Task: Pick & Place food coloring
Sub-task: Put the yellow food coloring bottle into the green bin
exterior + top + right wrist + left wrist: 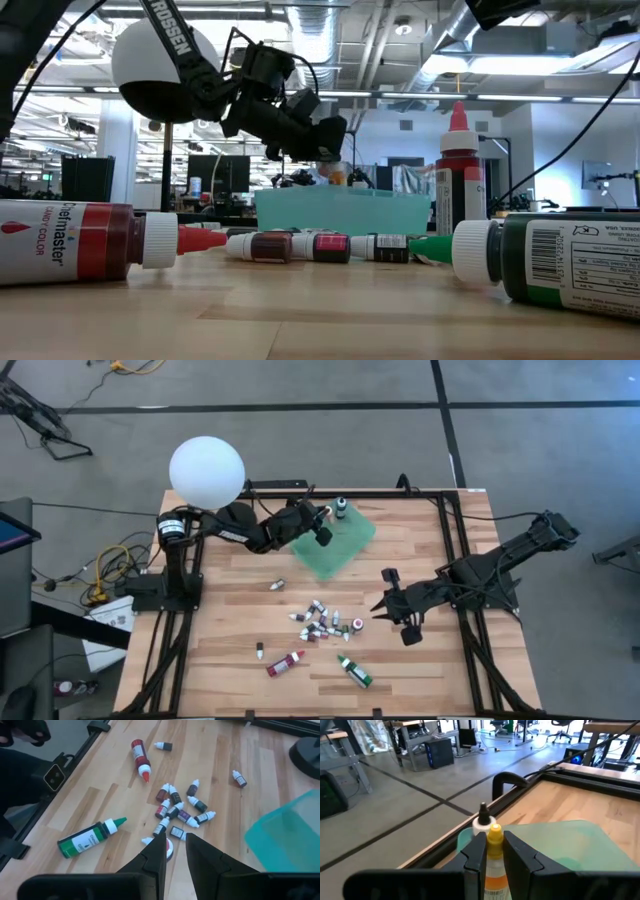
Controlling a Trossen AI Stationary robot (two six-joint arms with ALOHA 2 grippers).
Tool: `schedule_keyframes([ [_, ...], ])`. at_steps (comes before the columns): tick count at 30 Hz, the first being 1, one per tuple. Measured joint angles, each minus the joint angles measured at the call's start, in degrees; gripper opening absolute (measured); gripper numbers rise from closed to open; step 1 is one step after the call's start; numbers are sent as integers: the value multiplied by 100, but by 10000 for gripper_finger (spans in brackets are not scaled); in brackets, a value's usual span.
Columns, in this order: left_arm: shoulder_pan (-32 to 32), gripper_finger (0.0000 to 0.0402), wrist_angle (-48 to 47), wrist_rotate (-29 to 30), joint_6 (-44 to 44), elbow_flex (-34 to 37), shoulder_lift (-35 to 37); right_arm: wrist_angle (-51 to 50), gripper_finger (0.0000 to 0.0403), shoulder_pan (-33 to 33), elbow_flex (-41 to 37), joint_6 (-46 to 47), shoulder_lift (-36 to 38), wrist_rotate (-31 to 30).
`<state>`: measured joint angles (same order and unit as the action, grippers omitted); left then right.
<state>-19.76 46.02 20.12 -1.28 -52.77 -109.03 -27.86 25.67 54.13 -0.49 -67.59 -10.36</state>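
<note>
I see a pale striped wooden surface (230, 660) carrying a translucent green square bin (345, 545). On it lie a dark red plastic bottle (284, 663) with a white cap and a dark green plastic bottle (354, 671). My left arm's black jaws grip a clear bottle with an orange band and yellow tip (493, 855).

We see a green bin (335, 543) upper-centre on the wooden counter (230, 630); white globe (207, 470) upper left.
</note>
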Motion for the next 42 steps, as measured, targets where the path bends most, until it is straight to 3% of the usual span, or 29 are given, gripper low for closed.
schedule_keyframes([
  [16, 9, 43, -80, -35, 26, 0, 0, 44, 66, 0, 0, 2, 0, -30],
  [30, -1, 43, 329, 110, 59, -44, -452, 26, 66, 98, 0, 48, 0, -20],
  [42, -115, 43, -509, -31, 181, -589, -455, 20, 66, 7, 0, 7, 0, -23],
])
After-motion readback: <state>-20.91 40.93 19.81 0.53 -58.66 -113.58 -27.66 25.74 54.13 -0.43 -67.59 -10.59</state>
